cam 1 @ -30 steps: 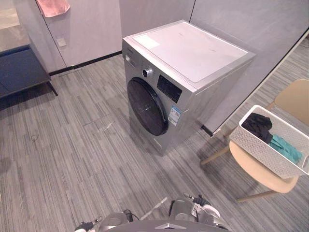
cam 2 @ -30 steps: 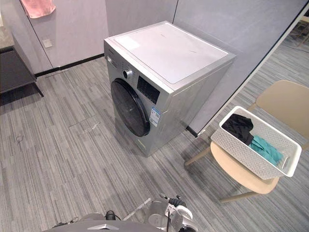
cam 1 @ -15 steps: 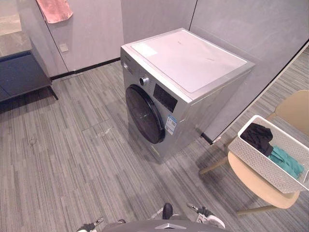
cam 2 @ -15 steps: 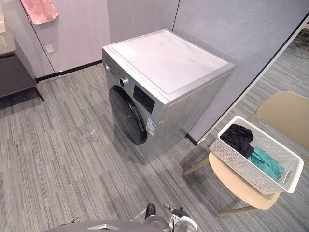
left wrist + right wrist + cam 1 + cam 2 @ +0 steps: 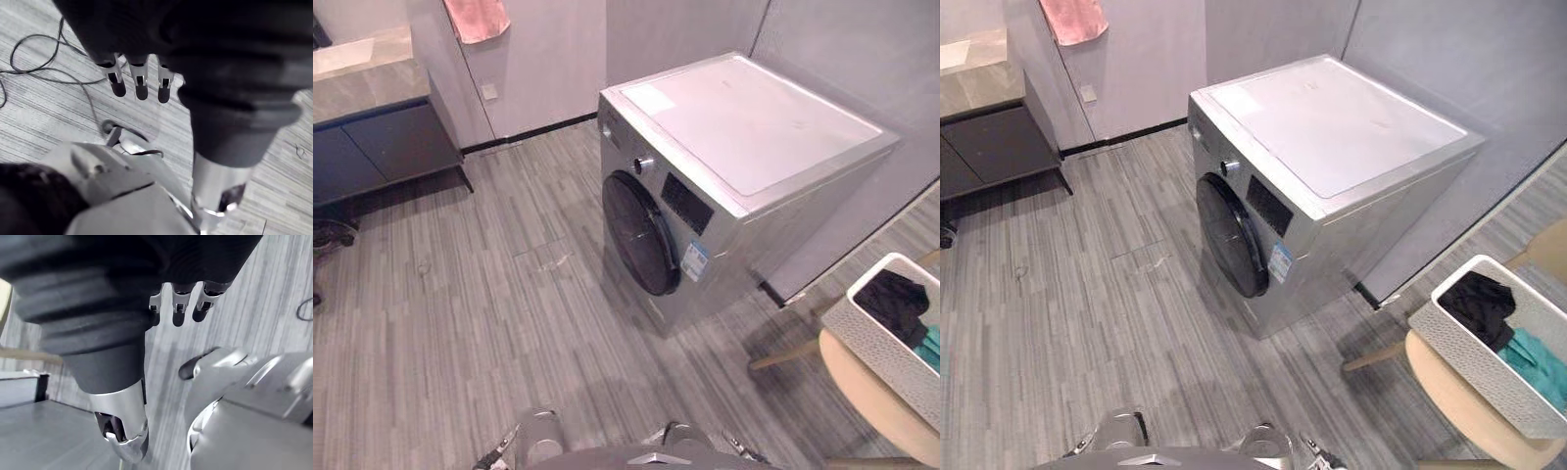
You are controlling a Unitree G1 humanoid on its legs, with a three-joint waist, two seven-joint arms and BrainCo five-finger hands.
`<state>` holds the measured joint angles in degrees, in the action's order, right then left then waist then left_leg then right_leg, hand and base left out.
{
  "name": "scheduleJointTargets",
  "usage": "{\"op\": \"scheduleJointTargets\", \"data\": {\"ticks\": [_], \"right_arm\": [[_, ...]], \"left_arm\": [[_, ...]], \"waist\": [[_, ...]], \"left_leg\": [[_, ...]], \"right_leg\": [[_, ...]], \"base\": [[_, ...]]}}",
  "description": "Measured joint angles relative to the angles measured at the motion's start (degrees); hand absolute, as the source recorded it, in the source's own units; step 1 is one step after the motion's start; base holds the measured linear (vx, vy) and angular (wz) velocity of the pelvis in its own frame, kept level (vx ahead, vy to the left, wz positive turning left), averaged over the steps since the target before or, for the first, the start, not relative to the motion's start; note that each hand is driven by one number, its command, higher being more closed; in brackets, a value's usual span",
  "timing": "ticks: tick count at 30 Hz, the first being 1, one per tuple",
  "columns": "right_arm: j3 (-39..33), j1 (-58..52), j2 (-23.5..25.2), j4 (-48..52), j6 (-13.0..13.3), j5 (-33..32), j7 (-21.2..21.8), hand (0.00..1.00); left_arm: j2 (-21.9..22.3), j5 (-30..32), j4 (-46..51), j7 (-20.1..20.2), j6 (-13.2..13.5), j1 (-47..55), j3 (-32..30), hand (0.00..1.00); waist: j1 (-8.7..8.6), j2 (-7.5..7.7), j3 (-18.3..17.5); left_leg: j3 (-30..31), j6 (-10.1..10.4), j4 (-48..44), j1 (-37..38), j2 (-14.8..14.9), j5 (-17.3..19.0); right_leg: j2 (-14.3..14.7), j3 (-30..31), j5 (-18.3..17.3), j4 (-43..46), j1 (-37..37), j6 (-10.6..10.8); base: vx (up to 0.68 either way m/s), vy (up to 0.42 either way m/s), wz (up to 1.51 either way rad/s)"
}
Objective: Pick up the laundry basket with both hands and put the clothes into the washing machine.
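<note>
Fingers [image 5: 141, 85] hang slack — laundry basket [image 5: 1474, 364] (on chair [image 5: 1447, 401]) angles toward washing machine [image 5: 1332, 127].

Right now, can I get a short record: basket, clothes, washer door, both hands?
basket: white, on the chair, to the right of the washing machine, untouched
clothes: black piece and teal piece, in the basket
door: shut
left hand: open, empty
right hand: open, empty
</note>
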<state>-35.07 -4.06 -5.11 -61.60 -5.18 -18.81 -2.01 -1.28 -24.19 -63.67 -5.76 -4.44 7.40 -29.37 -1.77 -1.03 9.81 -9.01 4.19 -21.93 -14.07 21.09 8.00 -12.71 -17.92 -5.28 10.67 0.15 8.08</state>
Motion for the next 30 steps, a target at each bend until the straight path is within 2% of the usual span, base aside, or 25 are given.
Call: {"op": "scheduleJointTargets", "data": {"ticks": [1, 2, 3, 4, 5, 6, 7, 8, 9, 10, 11, 13, 14, 15, 17, 18, 19, 20, 21, 22, 24, 25, 27, 29, 30], "right_arm": [[-0.14, 0.42, -0.39, -0.36, 0.01, 0.01, -0.06, 0.00], [-0.23, 1.19, -1.25, -0.77, 0.02, 0.04, -0.17, 0.00], [0.06, 2.17, -2.68, -2.06, -0.06, 0.21, -0.73, 0.00], [0.05, 2.10, -3.09, -2.16, -0.05, 0.23, -0.97, 0.00], [-0.10, 1.87, -3.71, -2.41, -0.01, 0.21, -1.25, 0.00], [-0.29, 1.97, -2.24, -2.63, 0.00, 0.09, -1.34, 0.00], [0.31, 2.31, 0.57, -4.30, -0.31, 0.12, -1.11, 0.00], [0.41, 2.51, 0.85, -4.55, -0.32, 0.12, -1.08, 0.00], [1.09, 3.13, 1.95, -4.57, -0.02, 0.97, -2.47, 0.00], [1.32, 3.16, 1.57, -4.52, -0.08, 1.05, -2.24, 0.00], [2.92, 4.01, 1.22, -3.82, -0.15, 1.05, -1.90, 0.00], [4.99, 4.24, 1.39, -1.83, -0.06, 0.87, -1.83, 0.00], [7.43, 4.56, 1.57, 0.19, -0.06, 0.81, -1.80, 0.00], [9.82, 4.94, 1.62, 2.46, -0.01, 0.67, -1.79, 0.00], [13.30, 5.97, 1.71, 5.85, 0.31, 0.26, -1.65, 0.00], [15.49, 6.73, 2.35, 7.59, 0.57, 0.03, -1.12, 0.00], [16.25, 7.00, 1.97, 8.41, 0.62, 0.00, -0.67, 0.00], [16.90, 8.23, 1.68, 9.81, 1.19, -0.13, -0.14, 0.00], [17.86, 9.22, 1.72, 11.38, 1.58, -1.47, 0.24, 0.00], [18.67, 9.20, 1.69, 11.60, 1.86, -1.73, 0.29, 0.00], [19.89, 8.75, 1.09, 14.03, 2.54, -2.30, 0.32, 0.00], [20.55, 8.56, 1.05, 14.97, 2.93, -2.32, 0.27, 0.00], [21.47, 8.20, 1.15, 18.13, 3.91, -2.32, 0.41, 0.00], [21.59, 8.13, 1.12, 18.55, 4.22, -2.30, 0.43, 0.00], [22.10, 7.68, 0.83, 18.85, 4.20, -2.30, 0.39, 0.00]], "left_arm": [[0.21, -0.33, -0.08, -0.15, 0.00, 0.22, -0.25, 0.00], [0.43, -0.52, -0.63, -0.34, 0.01, 0.32, -0.39, 0.00], [0.50, -0.34, -2.14, -1.13, -0.36, 1.00, -0.16, 0.00], [0.73, -0.33, -2.46, -1.49, -0.63, 1.41, 0.11, 0.00], [0.99, -0.29, -2.77, -1.67, -0.68, 2.05, 0.83, 0.00], [0.23, -0.25, -2.88, -1.62, -0.58, 1.88, 1.14, 0.00], [-2.25, 0.67, -2.62, -1.63, -0.24, 2.10, 3.50, 0.00], [-2.49, 0.87, -2.61, -1.61, -0.20, 2.02, 3.85, 0.00], [-3.48, 2.09, -2.28, -1.44, -0.09, 1.28, 6.51, 0.00], [-3.55, 2.50, -1.78, -1.39, 0.03, 0.86, 7.60, 0.00], [-4.01, 3.26, -0.49, -1.34, 0.11, 0.18, 9.73, 0.00], [-5.07, 4.24, 0.89, -1.23, 0.53, -0.16, 12.39, 0.00], [-5.65, 4.27, 1.35, -1.24, 0.66, -0.79, 13.31, 0.00], [-5.71, 4.26, 1.45, -1.31, 0.84, -1.69, 13.95, 0.00], [-5.23, 4.25, 1.35, -1.32, 1.13, -2.92, 14.87, 0.00], [-5.15, 4.26, 1.20, -1.31, 1.15, -3.47, 14.83, 0.00], [-4.67, 4.31, 0.83, -1.29, 1.14, -4.09, 14.66, 0.00], [-2.66, 4.67, 0.11, -0.93, 1.04, -4.62, 14.89, 0.00], [-1.05, 5.27, -0.08, -0.85, 1.03, -4.85, 14.94, 0.00], [-0.37, 5.54, -0.25, -0.84, 1.03, -4.81, 14.90, 0.00], [-0.12, 6.67, 0.06, -0.88, 1.11, -4.81, 14.66, 0.00], [-0.32, 6.82, 0.10, -0.97, 1.12, -4.80, 14.40, 0.00], [-0.62, 7.01, 0.49, -0.89, 1.23, -4.99, 14.01, 0.00], [-0.96, 7.03, 1.34, -0.45, 1.19, -5.17, 13.75, 0.00], [-1.13, 7.03, 2.23, 0.05, 1.24, -5.18, 13.60, 0.00]], "waist": [[-0.14, -0.15, -0.09], [-0.10, -0.45, -0.24], [-0.06, -0.81, -0.44], [-0.01, -1.22, -0.75], [-0.27, -1.77, -1.59], [-0.15, 0.56, -1.65], [0.07, 2.37, -2.96], [0.12, 2.36, -3.15], [1.46, 1.70, -3.63], [1.46, 1.45, -3.70], [1.27, 0.93, -3.59], [1.11, 0.11, -3.26], [0.92, -0.69, -3.08], [0.76, -1.48, -2.60], [0.78, -2.50, -1.63], [0.91, -1.58, -1.08], [0.78, -2.01, -0.33], [0.54, -4.09, 0.64], [0.38, -3.23, 1.47], [0.44, -3.35, 1.43], [0.90, -3.47, 1.34], [0.94, -3.64, 0.92], [0.87, -2.05, 0.77], [1.07, -1.12, 0.80], [1.66, -0.79, 1.02]], "left_leg": [[1.12, 0.42, 2.82, 0.16, 0.63, -0.65], [2.42, 0.77, 4.45, 0.08, 1.55, -0.92], [2.50, 2.06, 2.71, 0.97, 1.76, -0.28], [2.59, 2.81, 2.86, 1.48, 1.23, 0.19], [2.74, 8.15, 2.36, 2.40, 0.03, -1.83], [1.35, 7.33, -2.07, 1.71, -2.52, 0.26], [-0.73, 7.09, -6.45, 0.33, -4.66, 3.09], [-0.82, 6.97, -6.93, 0.25, -4.61, 3.49], [-3.04, 5.79, -7.80, 0.97, -4.72, 4.05], [-4.28, 4.85, -7.11, 1.73, -4.78, 4.17], [-6.13, 3.32, -5.12, 3.68, -4.59, 4.08], [-9.40, 2.58, -0.79, 8.70, -4.84, 3.70], [-11.41, 1.72, 2.19, 11.58, -4.99, 3.06], [-13.14, 1.43, 4.91, 13.86, -5.50, 2.51], [-15.91, 2.02, 7.83, 16.50, -6.46, 1.81], [-17.81, 2.35, 8.88, 17.95, -7.84, 1.55], [-17.91, 2.31, 9.52, 19.02, -8.12, 1.47], [-17.77, 2.32, 9.24, 18.93, -7.81, 0.05], [-17.55, 3.33, 10.20, 18.17, -8.74, 0.59], [-17.28, 3.32, 12.37, 18.64, -9.26, 0.13], [-16.09, 2.53, 16.71, 18.70, -9.20, -7.00], [-16.20, 2.61, 16.29, 19.15, -9.10, -6.82], [-15.73, 2.90, 15.42, 18.32, -9.04, -6.52], [-14.26, 2.54, 8.75, 15.06, -8.17, -5.40], [-13.32, 2.36, 1.27, 12.28, -7.17, -5.27]], "right_leg": [[-0.75, 0.36, -0.34, 0.70, -0.75, 0.86], [-1.84, 0.97, -0.53, 1.15, -1.29, 2.80], [-4.15, 2.37, -0.46, 0.35, -0.32, 6.06], [-4.99, 2.95, -0.06, -0.47, 0.38, 7.23], [-6.35, 3.45, 0.79, -1.51, 1.15, 8.22], [-9.45, 5.21, 1.18, -2.10, 1.75, 8.02], [-11.21, 7.24, 7.54, -1.97, 0.70, 5.24], [-11.19, 7.37, 8.34, -1.91, 0.38, 4.83], [-11.22, 7.79, 17.54, -2.49, -1.64, -0.60], [-11.25, 7.51, 19.96, -1.94, -2.61, -3.47], [-10.99, 6.87, 19.31, 4.75, -5.84, -6.30], [-8.64, 3.74, 10.98, 16.47, -10.25, -5.31], [-6.14, 0.14, 4.78, 21.21, -11.49, -5.16], [-3.39, -3.60, 0.08, 22.93, -12.59, -5.45], [1.27, -8.08, -3.69, 18.67, -13.81, -5.62], [4.07, -9.73, -1.09, 9.93, -13.15, -7.92], [4.64, -10.46, -1.25, 8.44, -11.74, -9.78], [5.81, -9.67, 0.95, 6.36, -11.07, -11.10], [5.48, -8.53, 1.00, 4.65, -10.17, -11.01], [5.49, -8.23, 1.10, 4.14, -9.60, -10.85], [6.89, -8.41, 0.89, 2.49, -6.37, -10.34], [6.94, -8.35, 0.56, 2.08, -5.73, -9.82], [6.82, -8.65, -0.08, 1.79, -5.54, -8.93], [6.00, -9.91, -0.97, 1.20, -4.96, -8.15], [5.48, -10.19, -1.23, 0.37, -3.31, -8.10]], "base": [[0.16, 0.361, -0.08], [0.22, 0.506, -0.22], [0.24, 0.558, -0.21], [0.26, 0.613, -0.18], [0.23, 0.557, -0.10], [0.38, 0.743, -0.21], [0.37, 0.717, -0.24], [0.33, 0.640, -0.58], [0.17, 0.426, -0.56], [0.23, 0.472, -0.71], [0.25, 0.381, -0.60], [0.25, 0.280, -0.68], [0.20, 0.152, -0.63], [0.17, 0.114, -0.55], [0.22, 0.018, -0.59], [0.27, -0.046, -0.62], [0.22, -0.038, -0.59], [0.17, -0.044, -0.41], [0.12, -0.039, -0.36], [0.10, -0.056, -0.14], [0.05, -0.031, -0.07], [0.03, -0.018, 0.05], [0.00, 0.022, 0.29], [-0.03, 0.023, 0.41], [-0.04, -0.023, 0.23]]}}
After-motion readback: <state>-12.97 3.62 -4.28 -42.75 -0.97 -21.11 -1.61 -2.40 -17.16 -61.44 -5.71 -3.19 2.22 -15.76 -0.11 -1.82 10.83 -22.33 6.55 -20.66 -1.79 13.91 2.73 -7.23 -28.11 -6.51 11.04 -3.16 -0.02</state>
